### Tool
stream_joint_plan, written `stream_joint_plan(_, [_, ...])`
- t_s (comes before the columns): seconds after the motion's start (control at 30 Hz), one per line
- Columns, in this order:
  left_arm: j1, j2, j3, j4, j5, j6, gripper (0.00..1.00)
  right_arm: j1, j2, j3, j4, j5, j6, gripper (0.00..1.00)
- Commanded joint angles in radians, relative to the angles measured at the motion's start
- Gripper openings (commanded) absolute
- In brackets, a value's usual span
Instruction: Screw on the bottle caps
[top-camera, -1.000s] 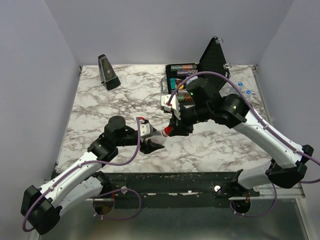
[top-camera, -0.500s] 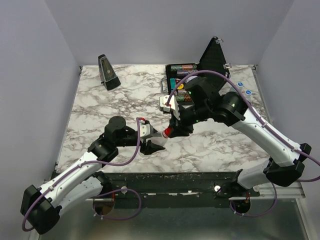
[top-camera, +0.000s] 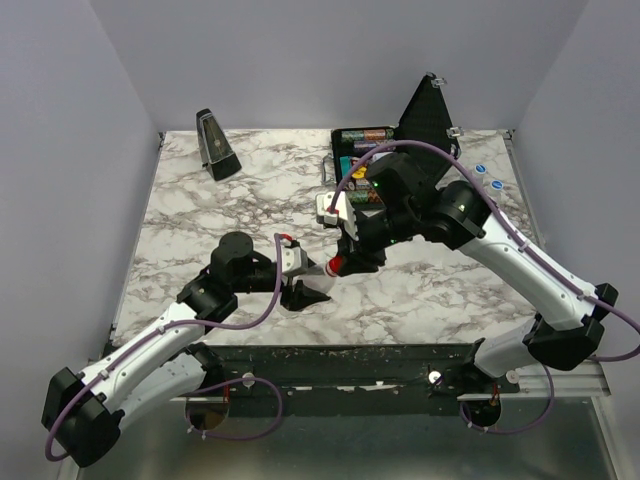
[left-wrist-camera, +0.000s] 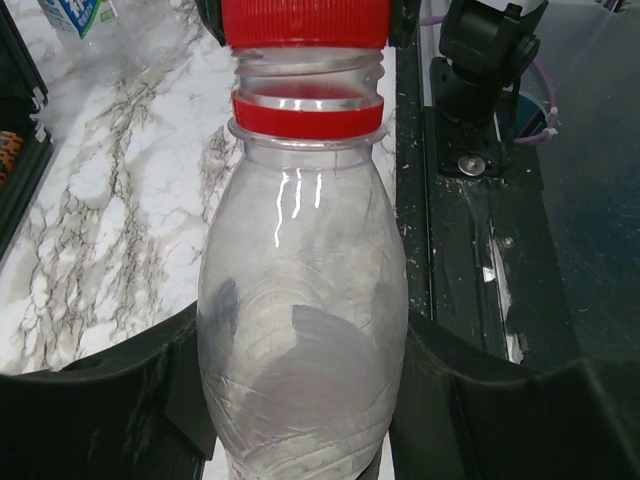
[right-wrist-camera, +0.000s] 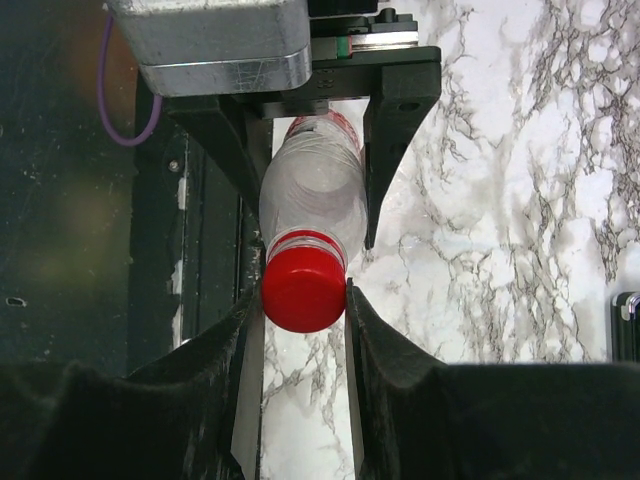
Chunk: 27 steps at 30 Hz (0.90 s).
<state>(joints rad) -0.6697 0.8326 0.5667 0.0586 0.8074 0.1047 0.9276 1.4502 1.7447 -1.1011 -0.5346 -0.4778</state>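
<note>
Jaws on both arms are shut on work: the left gripper (top-camera: 303, 290) clamps the body of a clear plastic bottle (top-camera: 316, 273), and the right gripper (top-camera: 345, 260) pinches the red cap (top-camera: 334, 265) at the bottle's mouth. Top view: the two arms meet over the near middle of the marble table (top-camera: 200, 230), with the bottle tilted between them, neck toward the right arm. Two blue-capped clear bottles stand at the far right edge of the table, well apart from the grippers. A black case (top-camera: 375, 150) stands open at the far side and a metronome (top-camera: 216, 145) at the far left. No bottles besides these three can be made out from here. Left wrist view: dark fingers press the bottle's lower body from both sides. The red cap sits on the mouth, and a band of bare clear thread shows between its rim and the red ring (left-wrist-camera: 305, 112) on the neck. Right wrist view: both fingers touch the cap's sides, and the bottle runs away from the camera into the left gripper's fingers. Assessment: cap is seated and probably started, but the exposed thread suggests it is not turned fully home. Remaining, as far as visible: finish tightening this cap, the two blue ones are already on bottles.
</note>
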Motion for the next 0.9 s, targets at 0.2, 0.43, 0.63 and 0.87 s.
stream_joint_plan(0.2, [-0.001, 0.023, 0.035, 0.127, 0.088, -0.036, 0.39, 0.013, 0.042, 0.022, -0.092, -0.087, -0.087, 0.36])
stream_joint_plan(0.43, [-0.005, 0.026, 0.021, 0.219, 0.127, -0.088, 0.39, 0.016, 0.044, 0.015, -0.114, -0.122, -0.134, 0.39])
stream_joint_plan(0.63, [-0.018, 0.053, 0.035, 0.236, 0.156, -0.096, 0.39, 0.017, 0.052, 0.03, -0.129, -0.125, -0.151, 0.39])
stream_joint_plan(0.87, [-0.031, 0.048, 0.027, 0.268, 0.141, -0.1, 0.39, 0.017, 0.067, 0.024, -0.146, -0.128, -0.148, 0.39])
